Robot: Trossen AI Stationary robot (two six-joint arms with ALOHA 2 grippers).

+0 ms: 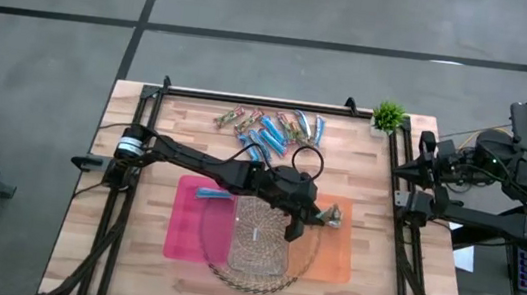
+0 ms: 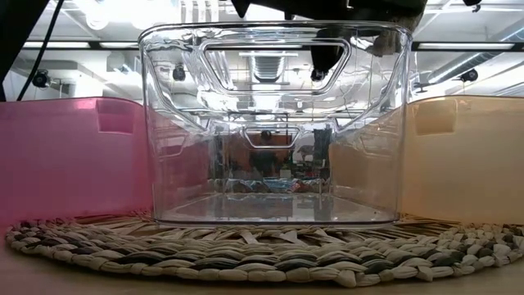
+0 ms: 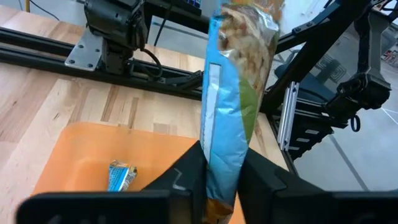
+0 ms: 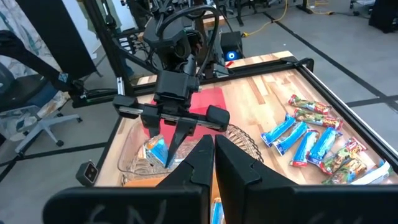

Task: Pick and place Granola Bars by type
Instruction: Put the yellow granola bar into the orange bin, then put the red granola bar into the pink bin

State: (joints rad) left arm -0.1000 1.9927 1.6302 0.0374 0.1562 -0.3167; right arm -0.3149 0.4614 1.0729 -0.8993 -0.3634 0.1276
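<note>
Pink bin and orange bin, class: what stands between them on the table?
In the low view, a clear plastic bin stands on a woven mat, with the pink bin and the orange bin flanking it.

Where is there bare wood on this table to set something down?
Bare table lies left of the pink bin and right of the orange bin. Crowded: the granola bars along the far edge, and the middle, where the left gripper holds a granola bar over the orange bin. The right gripper waits beyond the right edge.
</note>
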